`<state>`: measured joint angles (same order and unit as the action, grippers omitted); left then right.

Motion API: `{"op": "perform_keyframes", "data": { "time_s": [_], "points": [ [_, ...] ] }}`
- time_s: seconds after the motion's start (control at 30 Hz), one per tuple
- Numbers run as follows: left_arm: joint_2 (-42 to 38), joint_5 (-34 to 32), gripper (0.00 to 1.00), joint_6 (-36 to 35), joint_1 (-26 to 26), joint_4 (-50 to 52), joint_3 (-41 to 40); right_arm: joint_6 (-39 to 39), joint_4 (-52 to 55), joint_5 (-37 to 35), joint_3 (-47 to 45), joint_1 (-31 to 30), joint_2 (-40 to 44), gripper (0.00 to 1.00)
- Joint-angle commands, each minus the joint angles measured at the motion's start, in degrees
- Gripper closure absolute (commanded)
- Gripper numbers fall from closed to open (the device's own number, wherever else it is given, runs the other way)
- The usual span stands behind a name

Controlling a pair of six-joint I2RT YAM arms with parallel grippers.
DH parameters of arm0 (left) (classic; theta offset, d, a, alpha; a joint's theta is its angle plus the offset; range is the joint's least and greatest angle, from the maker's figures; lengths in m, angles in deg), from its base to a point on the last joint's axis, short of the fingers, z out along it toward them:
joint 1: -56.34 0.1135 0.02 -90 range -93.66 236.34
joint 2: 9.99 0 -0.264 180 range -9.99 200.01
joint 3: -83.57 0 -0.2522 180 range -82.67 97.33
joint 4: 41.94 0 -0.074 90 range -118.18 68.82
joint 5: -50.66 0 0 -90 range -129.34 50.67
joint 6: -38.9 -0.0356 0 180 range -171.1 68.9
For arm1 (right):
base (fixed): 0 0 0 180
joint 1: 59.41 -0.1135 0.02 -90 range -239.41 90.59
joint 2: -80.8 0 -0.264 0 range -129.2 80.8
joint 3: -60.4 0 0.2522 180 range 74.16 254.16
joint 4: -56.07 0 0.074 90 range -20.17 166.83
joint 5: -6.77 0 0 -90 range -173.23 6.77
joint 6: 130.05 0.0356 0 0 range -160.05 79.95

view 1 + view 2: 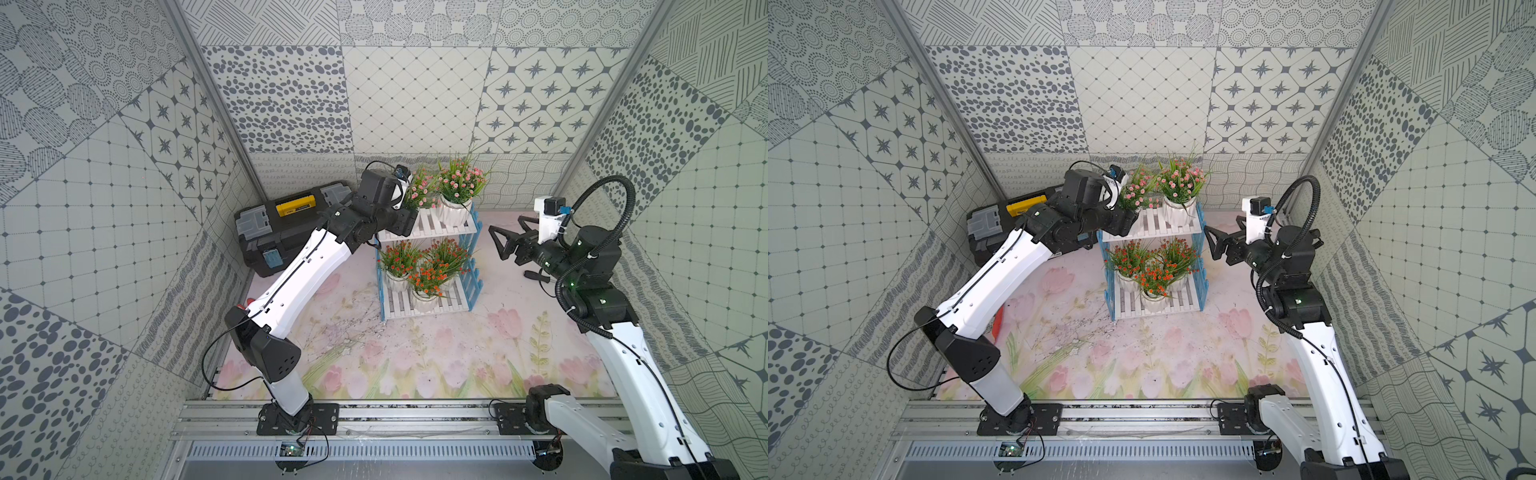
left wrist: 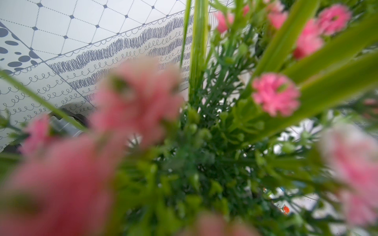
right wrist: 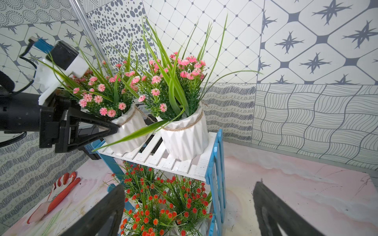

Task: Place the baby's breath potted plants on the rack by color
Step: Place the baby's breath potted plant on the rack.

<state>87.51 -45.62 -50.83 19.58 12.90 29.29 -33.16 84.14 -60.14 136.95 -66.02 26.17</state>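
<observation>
Table (image 1: 457, 357): covered by a mat printed with pale pink tulips.

Toolbox (image 1: 266, 237): black, grey latches, yellow handle, lying at the back on the robot's left. There is a dark mark on the handle, too small to read.

Rack (image 3: 180, 163): two stepped tiers of white slats with light-blue picket sides, standing mid-table near the back wall.

Upper tier holds two pots. Left pink plant (image 3: 126, 130) and right pink plant (image 3: 184, 139) stand just beside each other. Both have white faceted pots with a twine ring under the rim, pink blossoms, dark green sprigs and long grass blades. The left pot leans slightly, with its base at the slats.

Lower tier holds three pots. Orange-red plants (image 1: 426, 268) are crowded together, foliage overlapping, in pots of the same white.

Left gripper (image 3: 114, 127): mostly open on the left pink plant's rim. One finger presses the pot's outside by the twine; the other is hidden in foliage.

Right gripper (image 1: 498, 243): jaws wide apart and empty, near the rack's right side and not touching it.

Glove (image 3: 57, 196): orange-red and white, flat on the mat. Its print is unreadable.
</observation>
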Motion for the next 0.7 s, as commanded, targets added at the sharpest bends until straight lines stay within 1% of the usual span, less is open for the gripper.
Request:
{"op": "perform_keyframes", "data": {
  "time_s": [0.0, 0.1, 0.2, 0.3, 0.47, 0.67],
  "points": [
    [-0.63, -1.17, 0.16, 0.8, 0.89, -2.13, -0.82, -0.3, -1.22, 0.42, 0.76, 0.42, 0.86, 0.02],
    [-0.9, -0.37, 0.1, 1.12, 1.05, -2.35, -1.38, -0.3, -1.21, 0.37, 0.75, 0.4, 0.86, 0.02],
    [-1.24, 0.28, 0.07, 1.22, 1.16, -3.0, -2.16, -0.25, -1.13, 0.55, 0.76, 0.39, 0.76, 0.02],
    [-1.43, 0.54, 0.02, 1.82, 1.62, -3.34, -2.71, -0.22, -1.03, 0.55, 0.76, 0.44, 0.81, 0.02],
    [-2.86, 3.2, 0.02, 3.4, 2.62, -5.29, -4.5, -0.22, -1.04, 0.46, 0.71, 0.38, 0.61, 0.02],
    [-6.38, 9.79, 0.02, 3.77, 3.87, -8.86, -8.44, 0.13, -1.21, 0.59, 0.71, 0.38, 0.21, 0.02]
  ]
}}
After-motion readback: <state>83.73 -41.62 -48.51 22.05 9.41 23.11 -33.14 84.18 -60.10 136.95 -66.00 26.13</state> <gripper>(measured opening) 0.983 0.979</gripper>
